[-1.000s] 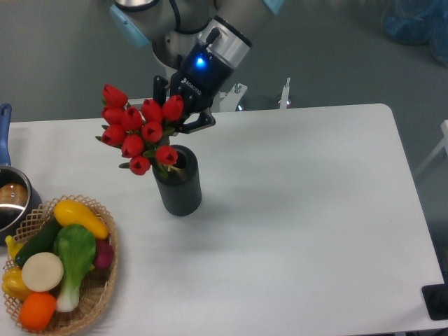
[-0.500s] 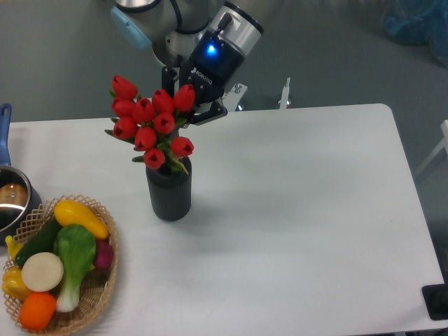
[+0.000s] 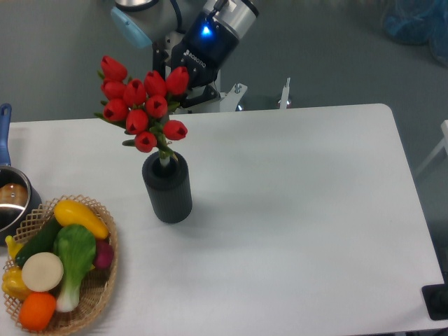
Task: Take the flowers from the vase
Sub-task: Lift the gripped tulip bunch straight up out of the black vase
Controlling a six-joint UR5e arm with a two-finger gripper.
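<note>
While the claw point(image 3: 183, 94) stays closed on the flowers point(image 3: 140, 105) behind the red buds, the bunch has risen since 1 second ago. Its pale stems now show at the mouth of the dark vase point(image 3: 167, 189), which stands upright on the white worktop point(image 3: 294, 210). Judging by this, the stems are still in the vase; more lift is needed to clear the rim.

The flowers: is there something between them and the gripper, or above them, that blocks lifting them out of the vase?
Nothing visible does. The gripper is at the flowers, whose stems enter the vase.
</note>
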